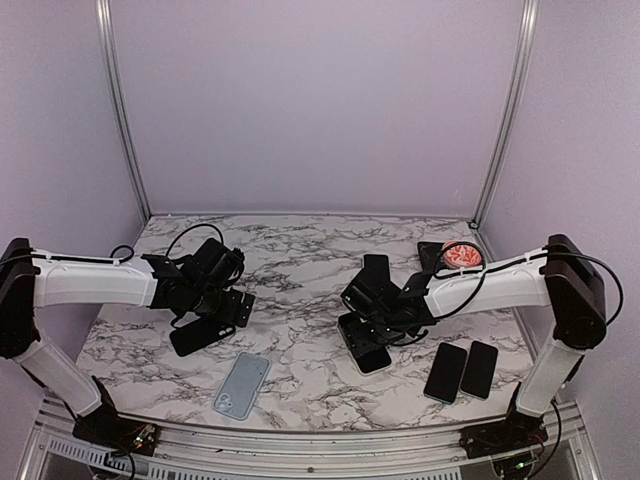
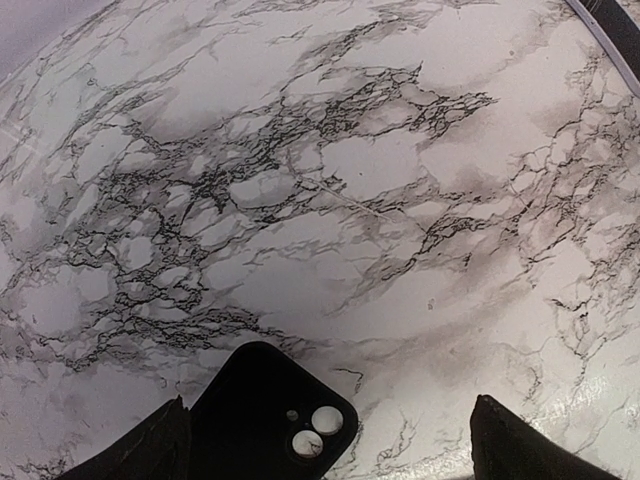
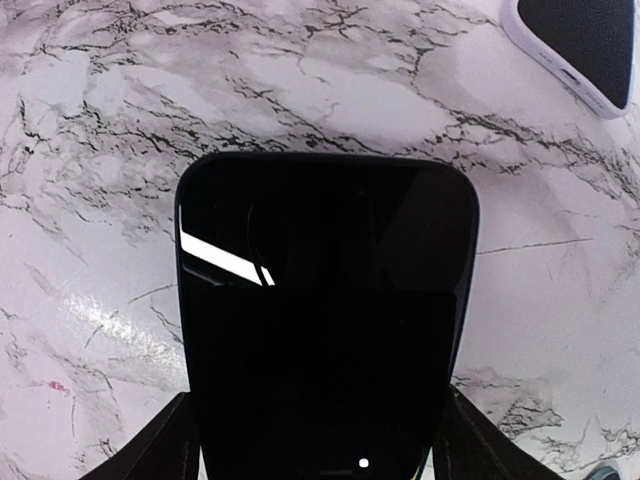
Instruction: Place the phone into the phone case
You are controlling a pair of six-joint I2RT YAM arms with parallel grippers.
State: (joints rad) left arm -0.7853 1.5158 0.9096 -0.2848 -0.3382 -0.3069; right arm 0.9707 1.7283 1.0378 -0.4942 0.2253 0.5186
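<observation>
The black phone [image 3: 325,300], glossy screen up, sits lengthwise between my right gripper's [image 3: 318,400] two fingers, which press on its long edges. In the top view that gripper [image 1: 365,335] holds the phone [image 1: 368,355] low over the marble, right of centre. The black phone case [image 2: 250,415] lies back up, marble showing through its camera holes. It rests by the left finger of my open left gripper [image 2: 330,405], untouched. From above, the case [image 1: 198,337] lies just below the left gripper [image 1: 214,316].
A pale blue-grey case [image 1: 242,385] lies near the front edge. Two dark phones [image 1: 461,370] lie side by side at the front right. Further dark items [image 1: 377,265] and a red-patterned round thing [image 1: 462,257] sit at the back right. A pale-rimmed dark slab [image 3: 585,40] lies beyond the held phone.
</observation>
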